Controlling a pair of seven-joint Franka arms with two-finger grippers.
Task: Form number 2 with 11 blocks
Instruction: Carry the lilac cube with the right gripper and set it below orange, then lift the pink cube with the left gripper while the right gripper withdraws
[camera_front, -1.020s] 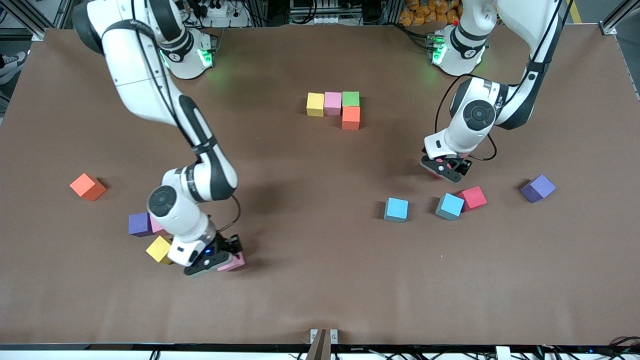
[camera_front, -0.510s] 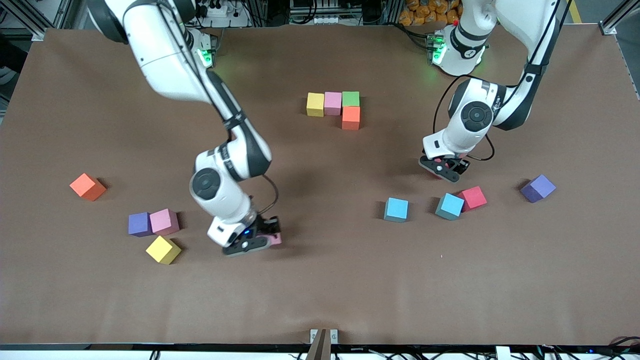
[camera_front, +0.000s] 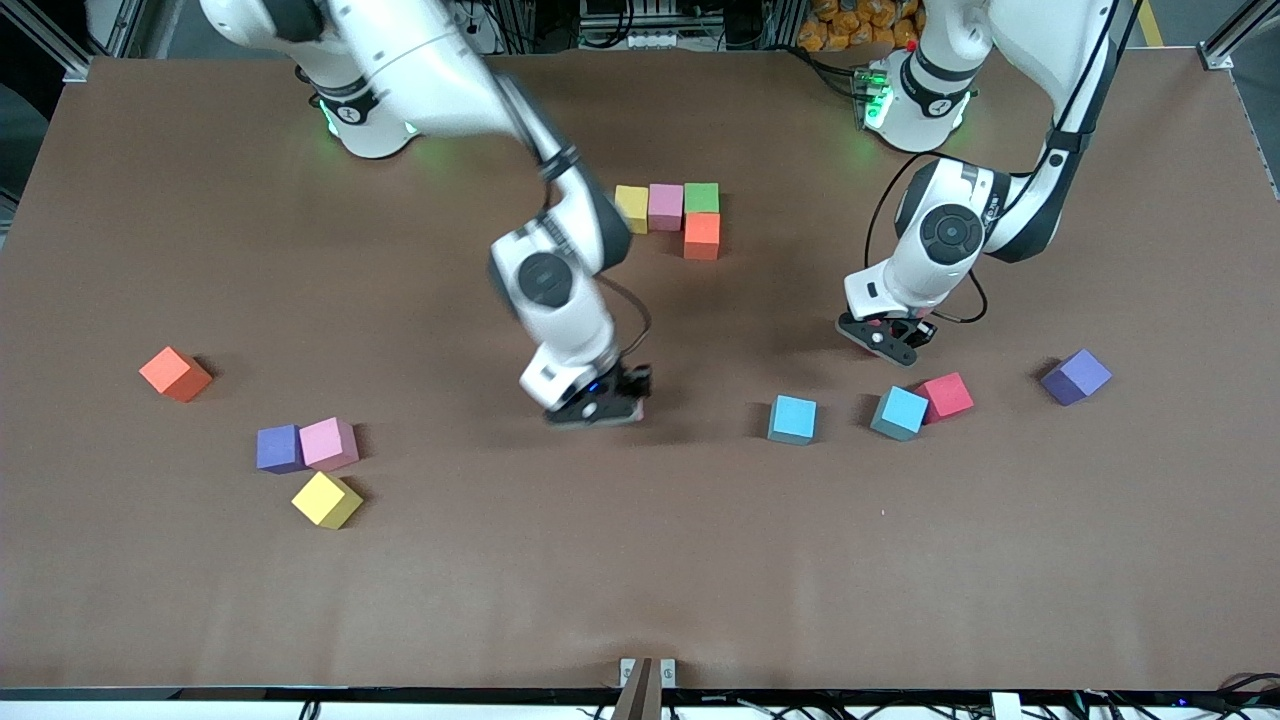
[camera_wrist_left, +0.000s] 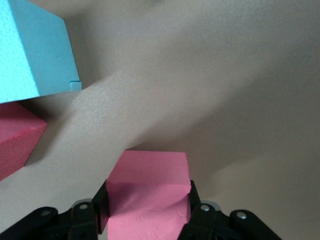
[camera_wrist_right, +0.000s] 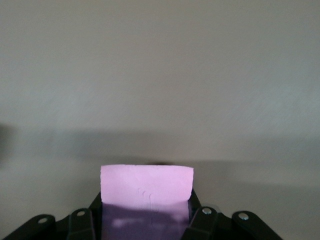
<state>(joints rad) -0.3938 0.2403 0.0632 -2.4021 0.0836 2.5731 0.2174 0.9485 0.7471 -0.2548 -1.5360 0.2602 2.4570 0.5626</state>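
A brown table (camera_front: 640, 560) carried scattered blocks; four sat joined near the bases, yellow (camera_front: 631, 207), pink (camera_front: 665, 206), green (camera_front: 701, 197), orange (camera_front: 702, 236); the right gripper (camera_front: 598, 408) clamped a light pink block (camera_wrist_right: 146, 192) over mid-table; the left gripper (camera_front: 885, 342) pinched a deeper pink block (camera_wrist_left: 147, 187) beside a blue block (camera_front: 899, 412).

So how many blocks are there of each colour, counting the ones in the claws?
yellow blocks: 2
pink blocks: 4
orange blocks: 2
blue blocks: 2
green blocks: 1
red blocks: 1
purple blocks: 2
total: 14
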